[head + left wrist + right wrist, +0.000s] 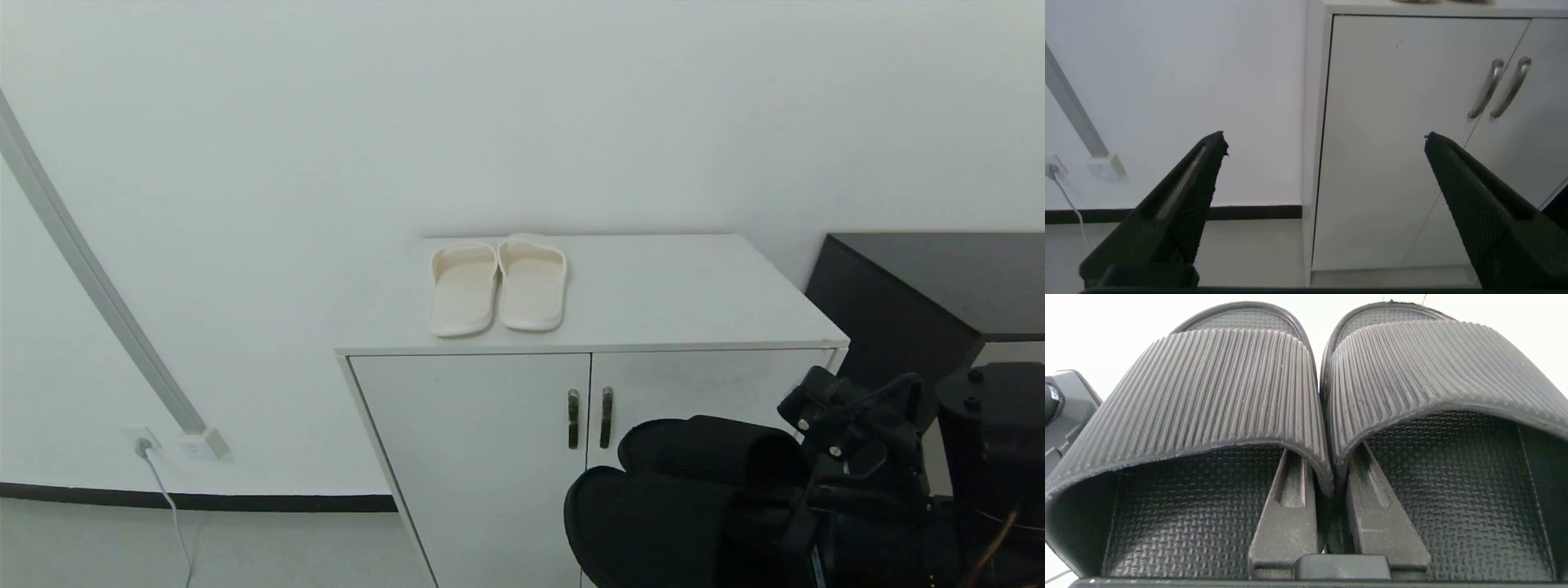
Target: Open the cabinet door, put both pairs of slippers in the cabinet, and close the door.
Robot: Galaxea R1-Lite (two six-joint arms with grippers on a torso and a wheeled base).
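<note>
Black ribbed rubber slippers (pixel 686 490), one pair, are clamped side by side in my right gripper (pixel 1327 514). Its fingers pinch the two adjoining inner walls so both travel as one, low before the white two-door cabinet (pixel 669 302). Both doors are shut, so nothing can go in yet. Cream moulded slippers (pixel 498 286) lie on the cabinet top. My left gripper (pixel 1324 143) hangs spread wide and unloaded, facing the left door, presumably free for the metal handles (pixel 571 418).

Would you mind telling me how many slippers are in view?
4. Two cream slippers lie side by side on the cabinet top; two black slippers are clamped together in the right gripper.
</note>
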